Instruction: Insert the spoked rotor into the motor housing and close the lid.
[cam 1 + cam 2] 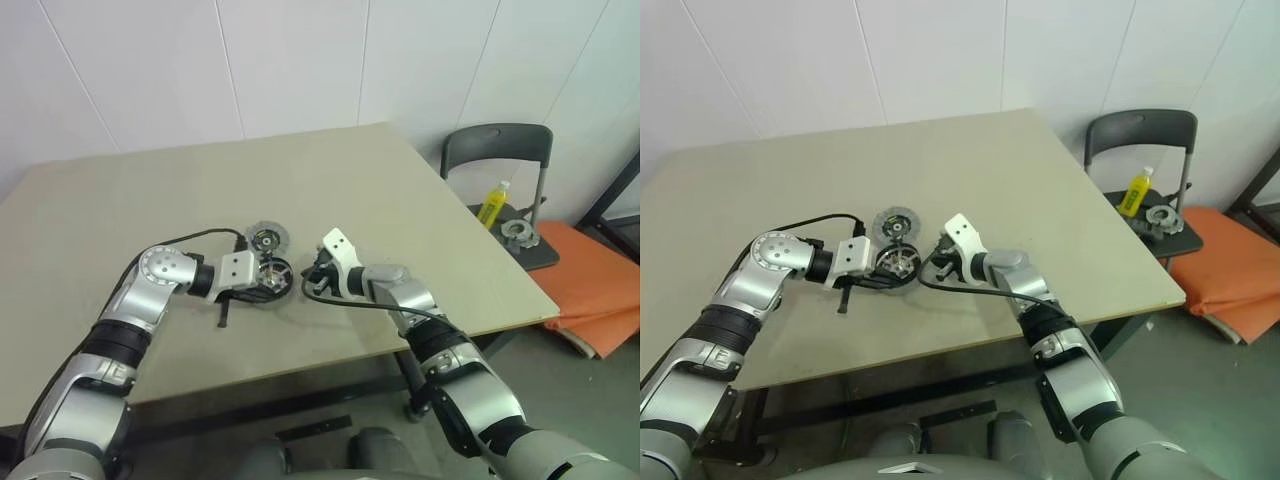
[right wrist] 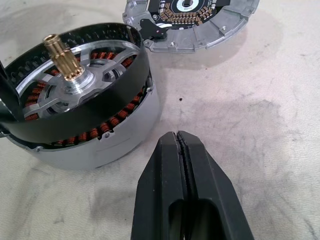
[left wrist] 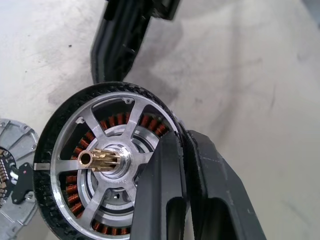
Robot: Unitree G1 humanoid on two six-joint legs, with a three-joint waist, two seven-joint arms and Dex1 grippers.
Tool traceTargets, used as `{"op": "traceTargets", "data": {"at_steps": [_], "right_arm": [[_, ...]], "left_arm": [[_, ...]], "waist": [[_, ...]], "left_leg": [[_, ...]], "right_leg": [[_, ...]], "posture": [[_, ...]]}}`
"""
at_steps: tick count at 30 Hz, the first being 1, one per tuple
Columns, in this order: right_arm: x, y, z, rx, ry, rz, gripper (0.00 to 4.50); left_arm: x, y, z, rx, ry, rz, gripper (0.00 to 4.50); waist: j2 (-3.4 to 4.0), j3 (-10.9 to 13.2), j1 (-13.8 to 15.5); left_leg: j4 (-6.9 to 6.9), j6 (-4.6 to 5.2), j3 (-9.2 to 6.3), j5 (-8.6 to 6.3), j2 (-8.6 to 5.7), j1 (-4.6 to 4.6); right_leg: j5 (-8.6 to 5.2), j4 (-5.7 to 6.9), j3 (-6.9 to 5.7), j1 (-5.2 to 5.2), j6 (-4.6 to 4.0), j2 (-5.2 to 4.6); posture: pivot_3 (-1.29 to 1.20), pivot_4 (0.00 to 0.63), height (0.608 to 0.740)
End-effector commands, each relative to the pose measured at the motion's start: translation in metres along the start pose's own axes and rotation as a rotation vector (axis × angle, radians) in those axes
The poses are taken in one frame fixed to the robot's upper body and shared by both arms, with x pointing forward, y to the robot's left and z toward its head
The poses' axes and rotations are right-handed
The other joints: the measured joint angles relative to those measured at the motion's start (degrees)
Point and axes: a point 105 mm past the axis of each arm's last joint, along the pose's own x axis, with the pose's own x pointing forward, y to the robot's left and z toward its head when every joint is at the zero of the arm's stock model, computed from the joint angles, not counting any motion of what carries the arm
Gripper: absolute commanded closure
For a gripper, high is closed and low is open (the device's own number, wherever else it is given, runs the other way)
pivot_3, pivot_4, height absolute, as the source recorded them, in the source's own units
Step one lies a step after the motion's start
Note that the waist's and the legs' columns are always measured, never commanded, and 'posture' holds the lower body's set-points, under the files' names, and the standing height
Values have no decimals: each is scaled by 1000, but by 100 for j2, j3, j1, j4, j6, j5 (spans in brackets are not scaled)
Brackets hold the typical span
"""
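Near the table's [image 1: 420, 230] front edge I see the spoked rotor [image 2: 75, 95] sitting tilted in the motor housing [image 2: 107, 142], one side raised so copper windings show beneath its dark band. My left gripper [image 3: 182, 150] is clenched on that rotor's rim. My right gripper [image 2: 179, 145] is clamped empty just beside the housing. The lid [image 2: 192, 22], behind, is cut off in both wrist views.
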Motion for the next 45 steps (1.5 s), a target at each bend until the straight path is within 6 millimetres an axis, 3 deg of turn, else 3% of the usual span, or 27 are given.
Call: {"op": "traceTargets", "data": {"at_steps": [1, 7, 12, 19, 25, 28, 33, 37, 41, 45], "right_arm": [[0, 1, 17, -19, -64, 6, 4500], [0, 1, 16, -20, -58, 9, 4500], [-2, -2, 15, -21, -52, 11, 4500], [-21, -2, 12, -45, -27, 99, 4500], [-54, 13, 6, -101, 10, 287, 4500], [-65, 11, 4, -122, 28, 305, 4500], [-68, -3, 4, -136, 46, 251, 4500], [-66, -2, 4, -140, 45, 250, 4500], [-63, 0, 2, -146, 50, 253, 4500], [-61, 1, -1, -147, 55, 253, 4500]], "left_arm": [[-19, 21, 30, -52, -150, 93, 4460], [-51, 44, 72, -219, -382, 186, 4460], [-64, 55, 83, -405, -526, 267, 4460], [-66, 60, 71, -839, -734, 316, 4460], [-67, 59, 66, -1185, -1000, 270, 4460], [-66, 57, 60, -1309, -1096, 254, 4460], [-64, 50, 46, -1492, -1242, 229, 4460], [-52, 38, 32, -1663, -1371, 187, 4460], [-34, 22, 37, -1761, -1402, 106, 4460], [-29, 19, 40, -1827, -1440, 69, 4460]], "waist": [[0, 0, -1], [-2, -1, -5], [-2, -1, -11], [-4, -1, -2], [-9, -2, 1], [-14, -1, -2], [-23, 1, 3], [-34, 2, 28], [-56, 2, 113], [-61, 1, 179]], "left_leg": [[0, 0, 0, 0, 0, 0], [4, 0, -2, 0, 0, -2], [3, 0, -2, 0, 0, 1], [6, 0, -4, 0, 0, 0], [10, -1, -6, 0, -1, -4], [13, -1, -4, 0, -2, -1], [14, -3, -6, -1, -2, 23], [12, -4, -4, -2, -6, 35], [13, -4, -3, -2, -8, 34], [13, -5, 0, -2, -9, 35]], "right_leg": [[0, 0, 0, 0, 0, 0], [0, 1, -1, 0, 1, 1], [0, 1, 1, 1, 2, 1], [1, 1, 1, 2, 2, 0], [1, -1, 0, 2, 5, -2], [1, -1, 0, 5, 5, -4], [-1, -1, 0, 28, 3, -2], [-9, -13, 1, 43, -12, -9], [-10, -19, 1, 46, -14, -12], [-12, -25, 1, 49, -18, -10]], "posture": [[0, 0, 740], [0, 0, 740], [0, 0, 740], [0, 0, 740], [0, 0, 740], [0, 0, 740], [0, 0, 740], [0, 0, 740], [0, 0, 740], [0, 0, 740]]}}
